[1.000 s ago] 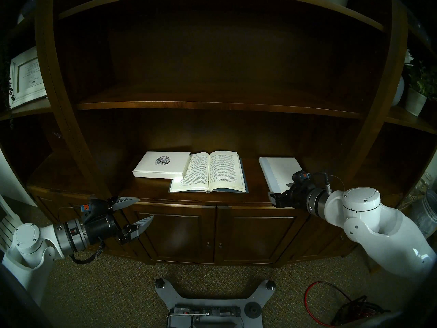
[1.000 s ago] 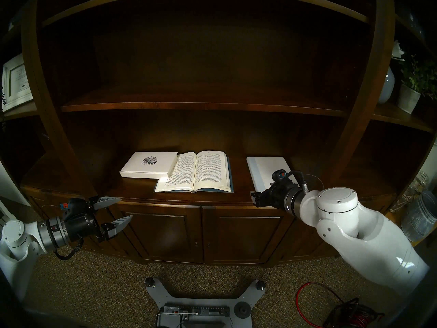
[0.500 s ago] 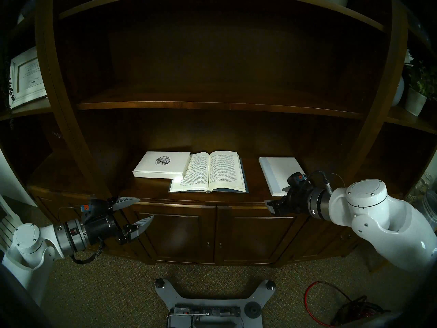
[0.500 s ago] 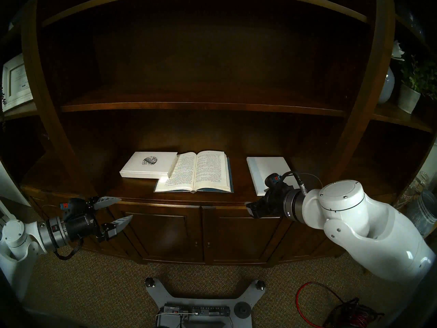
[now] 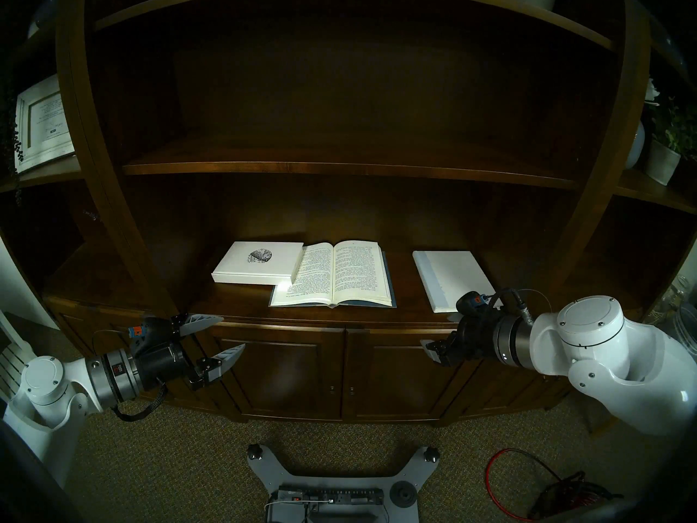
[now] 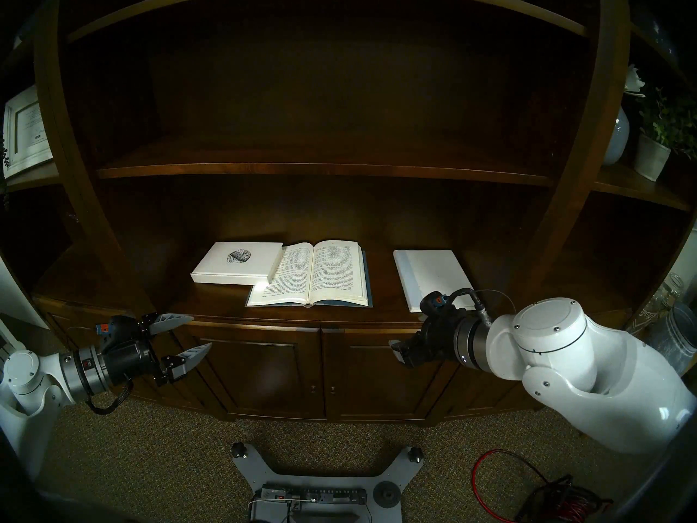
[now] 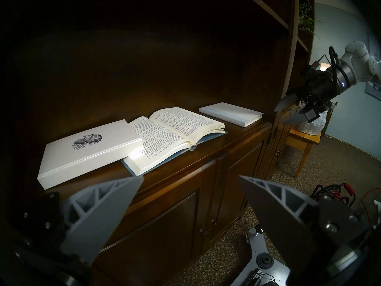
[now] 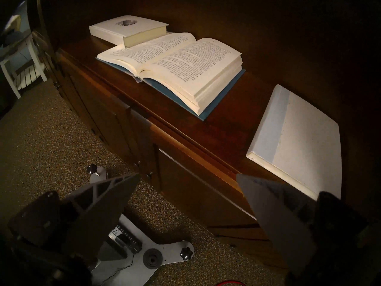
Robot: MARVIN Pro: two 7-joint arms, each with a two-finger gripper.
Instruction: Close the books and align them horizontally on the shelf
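1. Both pairs of fingers stand spread wide with nothing between them: the left gripper (image 5: 222,335) hangs in front of the cabinet doors (image 5: 286,375) near the ledge's left end, and the right gripper (image 7: 285,113) hangs in front of the shelf (image 5: 249,311) edge, just below the plain white book (image 5: 452,279).
2. That plain white book lies closed and flat at the right of the shelf, its pale blue-grey spine strip toward the middle, turned a little askew to the shelf edge.
3. At the centre the blue book (image 5: 335,275) lies open, cream pages up, blue cover showing at its edges.
4. To its left the white book with the speckled oval (image 5: 260,262) is closed; its right corner appears to rest on the open book's left page, though the glare there makes that hard to confirm.
5. Neither gripper touches any book.
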